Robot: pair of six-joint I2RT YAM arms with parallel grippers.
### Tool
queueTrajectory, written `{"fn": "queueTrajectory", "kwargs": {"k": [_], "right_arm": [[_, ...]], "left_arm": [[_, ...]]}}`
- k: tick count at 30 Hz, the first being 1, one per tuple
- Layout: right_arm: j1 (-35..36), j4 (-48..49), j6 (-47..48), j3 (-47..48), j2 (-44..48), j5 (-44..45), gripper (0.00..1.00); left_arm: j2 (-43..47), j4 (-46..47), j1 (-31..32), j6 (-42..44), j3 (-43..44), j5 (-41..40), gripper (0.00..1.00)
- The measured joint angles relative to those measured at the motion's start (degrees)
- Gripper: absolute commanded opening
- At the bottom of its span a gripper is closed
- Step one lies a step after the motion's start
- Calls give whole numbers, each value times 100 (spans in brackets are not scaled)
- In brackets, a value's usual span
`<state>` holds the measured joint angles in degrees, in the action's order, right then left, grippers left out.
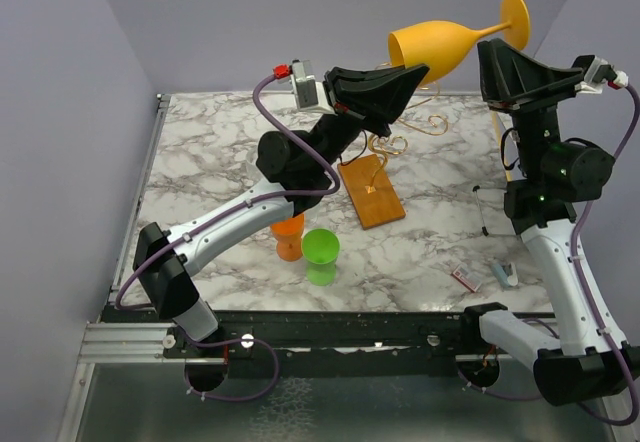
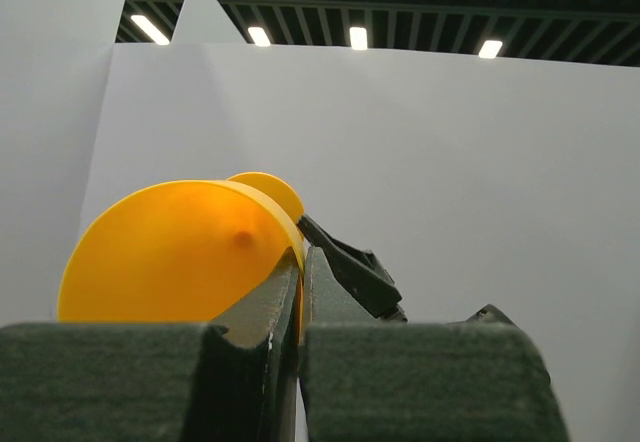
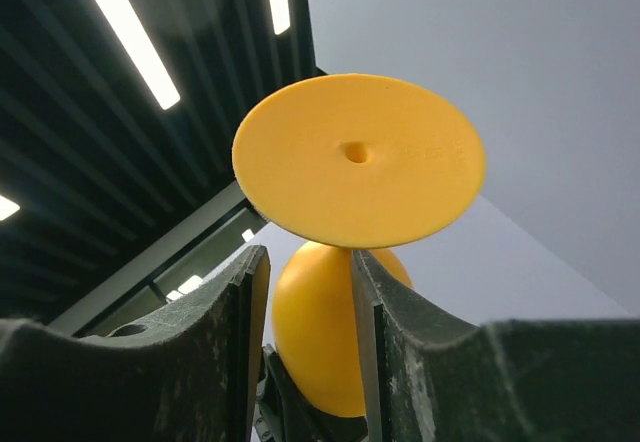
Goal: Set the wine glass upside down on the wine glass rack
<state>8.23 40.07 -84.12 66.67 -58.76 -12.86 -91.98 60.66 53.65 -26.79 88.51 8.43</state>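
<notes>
The yellow wine glass (image 1: 435, 47) is held on its side in the air above the back of the table, bowl to the left and foot to the right. My left gripper (image 1: 418, 70) is shut on the bowl's rim; its wrist view shows the rim pinched between the jaws (image 2: 300, 262) and the bowl (image 2: 170, 252). My right gripper (image 1: 490, 50) is open just under the stem, fingers apart below the foot (image 3: 360, 162). The wine glass rack's gold wire (image 1: 388, 145) rises from its brown wooden base (image 1: 372, 194), below the glass.
An orange cup (image 1: 288, 237) and a green cup (image 1: 321, 247) stand near the table's front centre. A thin black tool (image 1: 482, 210) and two small items (image 1: 463, 278) (image 1: 507, 272) lie at the right. Grey walls enclose the marble table (image 1: 200, 162).
</notes>
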Motion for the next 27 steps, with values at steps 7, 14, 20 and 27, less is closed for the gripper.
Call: {"fn": "queueTrajectory", "kwargs": {"k": [7,14,20,27], "right_arm": [[0,164,-81,109,-208,0,40],[0,136,-66,153,-321,0,40],[0,210,-28,210,-356,-9,18],[-7,273,232,208,-367,-50,1]], "left_arm": [[-24,105,0,-70,0,4,0],[-63,122,0,-151,0,28,0],[-105,181,2,-238,-2,85,0],[-98,319,11,-297,-120,116,31]]}}
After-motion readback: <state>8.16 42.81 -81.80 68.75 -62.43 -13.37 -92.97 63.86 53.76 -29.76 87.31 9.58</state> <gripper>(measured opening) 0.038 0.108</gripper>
